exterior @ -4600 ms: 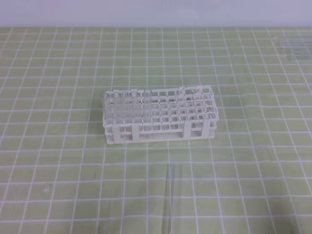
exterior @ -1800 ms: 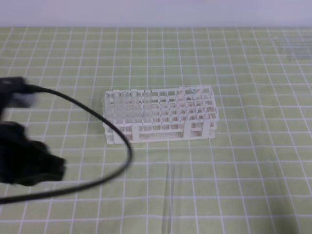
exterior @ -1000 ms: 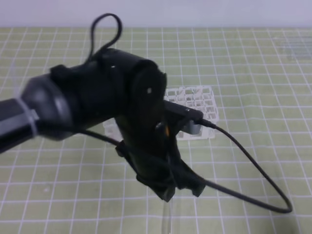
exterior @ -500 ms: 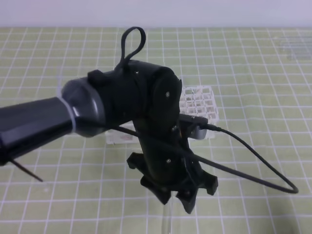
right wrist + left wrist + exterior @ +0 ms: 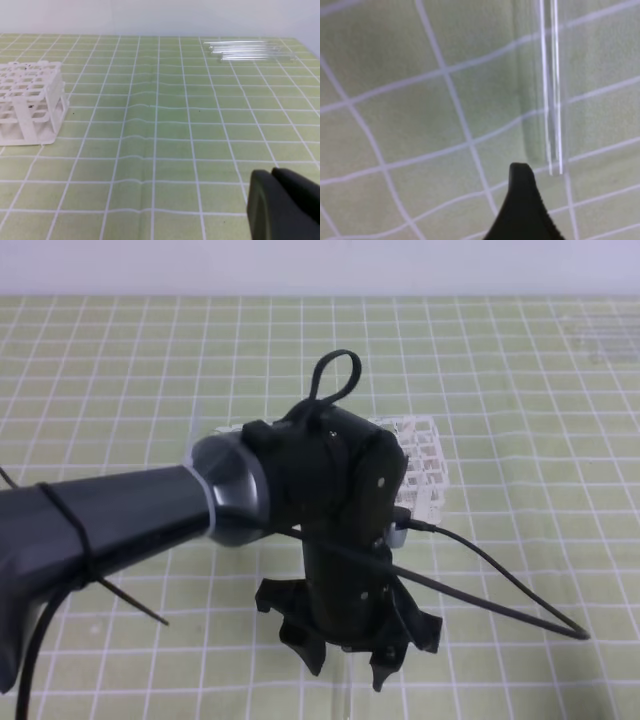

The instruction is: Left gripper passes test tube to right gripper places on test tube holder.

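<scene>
- The left gripper hangs low over the near middle of the worktop, its black fingers spread apart and pointing down at the mat.
- The test tube lies flat on the worktop close to its near edge, running front to back. Only a short stretch of it shows below the gripper in the high view.
- In the left wrist view the test tube shows as a clear strip running up the picture, and one dark fingertip sits just left of its near end. I cannot tell whether the two touch. Nothing is held yet.
- The step in hand looks like the first pick: the left arm lining up over the tube before any handover.
- The next move, as I judge it, calls for setting the fingers astride the tube and pinching gently. Clear glass on a flat mat is likely to roll or slip.
- The test tube holder stands behind the arm, towards the middle of the worktop, mostly hidden by it.
- The right gripper waits by the near right corner, seen only as a dark block in its own wrist view. I cannot tell whether it is parted or closed.
- Spare tubes lie at the far right corner.
</scene>
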{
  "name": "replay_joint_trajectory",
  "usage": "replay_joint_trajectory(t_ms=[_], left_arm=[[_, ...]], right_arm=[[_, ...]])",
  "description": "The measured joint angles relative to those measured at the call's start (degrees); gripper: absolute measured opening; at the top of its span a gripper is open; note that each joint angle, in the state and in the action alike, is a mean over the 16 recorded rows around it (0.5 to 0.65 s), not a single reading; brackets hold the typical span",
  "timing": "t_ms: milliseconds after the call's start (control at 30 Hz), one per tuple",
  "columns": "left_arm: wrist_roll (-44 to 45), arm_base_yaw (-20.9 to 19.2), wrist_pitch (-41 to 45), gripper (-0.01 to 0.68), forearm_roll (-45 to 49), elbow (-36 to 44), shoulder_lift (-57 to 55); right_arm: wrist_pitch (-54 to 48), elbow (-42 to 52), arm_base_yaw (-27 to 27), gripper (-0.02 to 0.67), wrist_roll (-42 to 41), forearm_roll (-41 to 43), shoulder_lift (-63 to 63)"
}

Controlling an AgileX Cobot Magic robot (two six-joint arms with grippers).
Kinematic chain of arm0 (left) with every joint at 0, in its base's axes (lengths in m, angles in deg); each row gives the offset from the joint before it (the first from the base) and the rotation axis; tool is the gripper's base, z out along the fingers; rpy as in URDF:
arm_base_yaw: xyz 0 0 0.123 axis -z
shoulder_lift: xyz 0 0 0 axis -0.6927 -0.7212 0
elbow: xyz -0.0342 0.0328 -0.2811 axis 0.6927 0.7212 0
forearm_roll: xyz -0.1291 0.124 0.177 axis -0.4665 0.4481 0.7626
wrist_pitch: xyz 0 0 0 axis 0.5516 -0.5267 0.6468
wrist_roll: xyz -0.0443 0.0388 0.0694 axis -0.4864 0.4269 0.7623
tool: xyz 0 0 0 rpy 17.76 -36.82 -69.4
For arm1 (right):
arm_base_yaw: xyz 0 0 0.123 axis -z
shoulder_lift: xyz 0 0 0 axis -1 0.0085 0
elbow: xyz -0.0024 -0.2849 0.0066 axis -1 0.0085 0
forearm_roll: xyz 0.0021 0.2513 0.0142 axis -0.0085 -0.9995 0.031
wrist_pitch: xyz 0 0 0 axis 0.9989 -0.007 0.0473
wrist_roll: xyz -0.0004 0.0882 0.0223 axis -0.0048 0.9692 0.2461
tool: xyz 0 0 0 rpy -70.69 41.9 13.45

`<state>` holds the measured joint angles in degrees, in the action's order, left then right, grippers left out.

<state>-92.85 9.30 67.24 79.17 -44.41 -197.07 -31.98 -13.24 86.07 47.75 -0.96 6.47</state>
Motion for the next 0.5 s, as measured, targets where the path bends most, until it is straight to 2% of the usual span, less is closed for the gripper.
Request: replay_joint_trajectory(t_ms=[500], left_arm=[[-3.7, 1.5, -9.1, 0.421, 0.9, 6.1, -0.3]], right_arm=[[0.0, 0.0, 0.0, -0.018, 0.0, 0.0, 0.0]])
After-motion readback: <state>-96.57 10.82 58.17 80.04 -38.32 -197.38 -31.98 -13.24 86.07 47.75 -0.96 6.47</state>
